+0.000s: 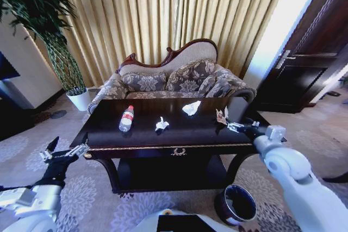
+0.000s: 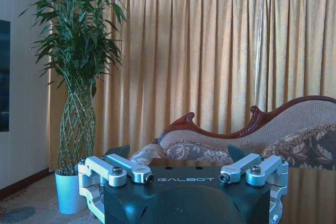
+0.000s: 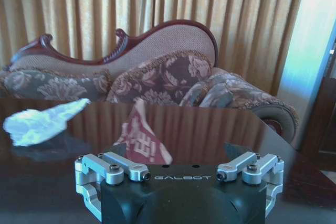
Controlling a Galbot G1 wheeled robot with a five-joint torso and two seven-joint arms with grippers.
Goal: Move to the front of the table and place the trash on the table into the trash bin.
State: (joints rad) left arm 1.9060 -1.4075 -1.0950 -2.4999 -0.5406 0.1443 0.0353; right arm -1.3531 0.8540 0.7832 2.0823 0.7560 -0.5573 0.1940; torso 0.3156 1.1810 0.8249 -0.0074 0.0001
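The dark glossy table stands straight ahead. On it lie a clear bottle with a red label, a small crumpled tissue, a larger white paper and a small pale wrapper with red print. My right gripper hovers low over the table's right end, open, with the wrapper just ahead of its fingers. Off the table's left front corner, my left gripper hangs open and holds nothing. The dark round trash bin sits on the carpet at the front right, below my right arm.
A carved-back patterned sofa stands behind the table before gold curtains. A tall plant in a white pot is at the back left, and a dark door at the right. Patterned carpet surrounds the table.
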